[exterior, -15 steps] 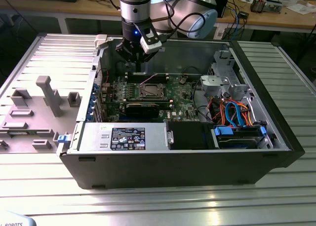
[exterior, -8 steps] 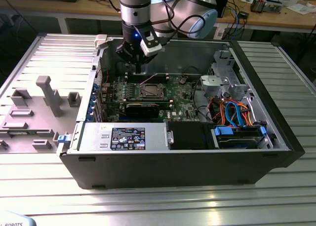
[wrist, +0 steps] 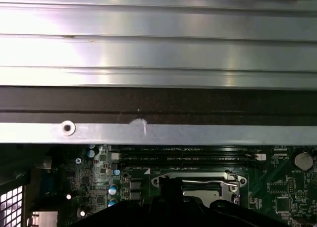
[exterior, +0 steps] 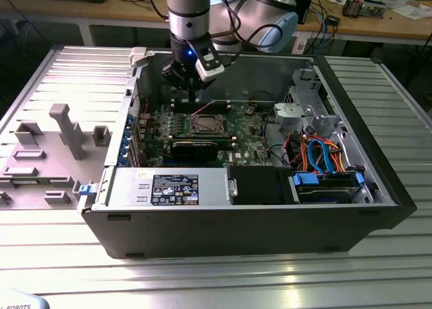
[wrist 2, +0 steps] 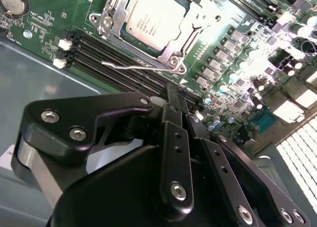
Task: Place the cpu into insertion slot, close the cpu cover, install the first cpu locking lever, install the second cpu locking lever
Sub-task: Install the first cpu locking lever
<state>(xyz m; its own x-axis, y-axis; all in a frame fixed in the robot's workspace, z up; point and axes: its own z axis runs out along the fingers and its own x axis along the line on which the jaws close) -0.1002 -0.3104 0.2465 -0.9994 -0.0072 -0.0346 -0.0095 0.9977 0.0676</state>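
Black gripper, jaws pressed together and empty, above flat-lying cpu in covered insertion slot.

Room above cpu cover open; case wall close behind claw.

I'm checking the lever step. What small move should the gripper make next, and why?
Probably ease the gripper down onto the wire lever: the cpu cover already lies over the cpu, and the lever lies beside it, just ahead of the shut gripper.
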